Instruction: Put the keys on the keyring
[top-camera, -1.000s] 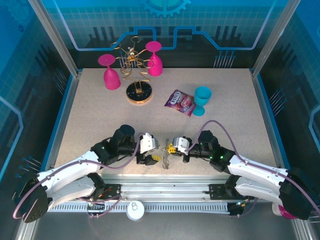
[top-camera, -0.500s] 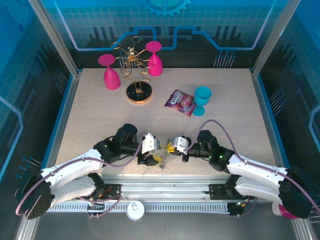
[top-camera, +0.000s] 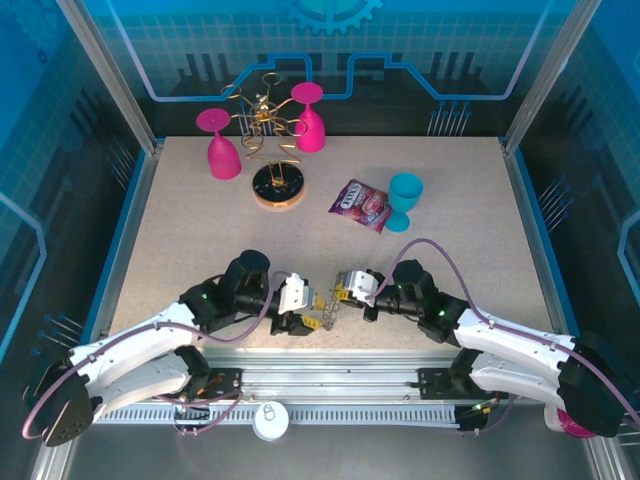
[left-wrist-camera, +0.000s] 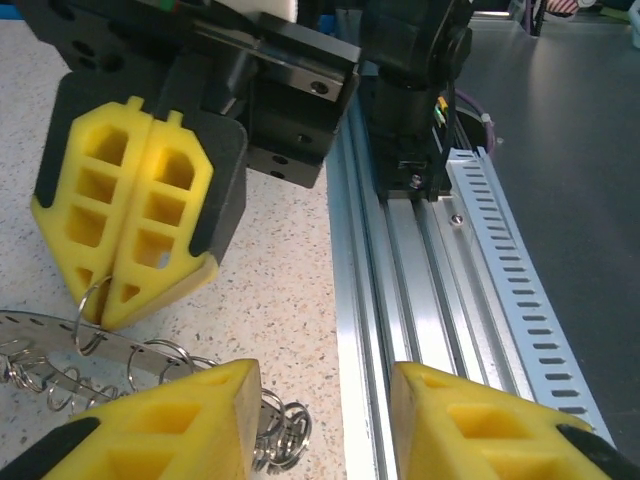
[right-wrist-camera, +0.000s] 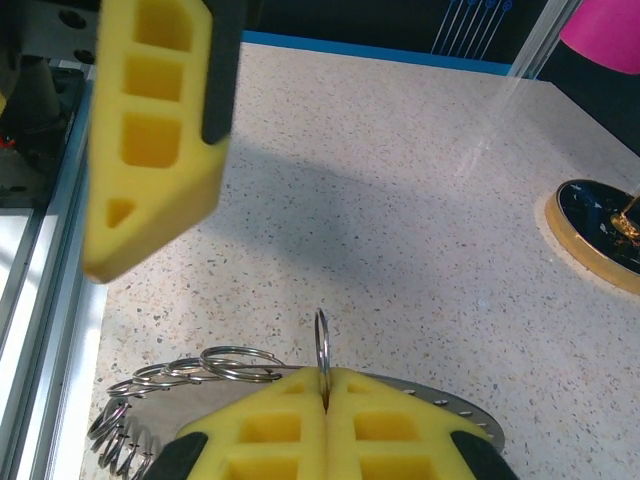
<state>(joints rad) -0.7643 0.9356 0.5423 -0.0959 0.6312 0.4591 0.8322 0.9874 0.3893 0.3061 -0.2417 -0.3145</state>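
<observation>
At the near table (top-camera: 450, 260) edge: right gripper (right-wrist-camera: 324, 395) fully closed, pads pinching one small wire loop (right-wrist-camera: 321, 335) on the keyring (right-wrist-camera: 462, 410) rim, loop standing upright out of the pads. Grey ring plate runs under those pads, between the two grippers; resting on the table or lifted, can't tell. Left gripper (left-wrist-camera: 315, 385) jaws apart, nothing between them, one pad over the ring's loose loops; contact unclear. Mid table: snack bag (top-camera: 360, 205) just beside teal cup (top-camera: 404, 200). Far left: gold wire stand (top-camera: 265, 120) on round wooden-rimmed base (top-camera: 277, 188), a pink glass (top-camera: 218, 145) either side
</observation>
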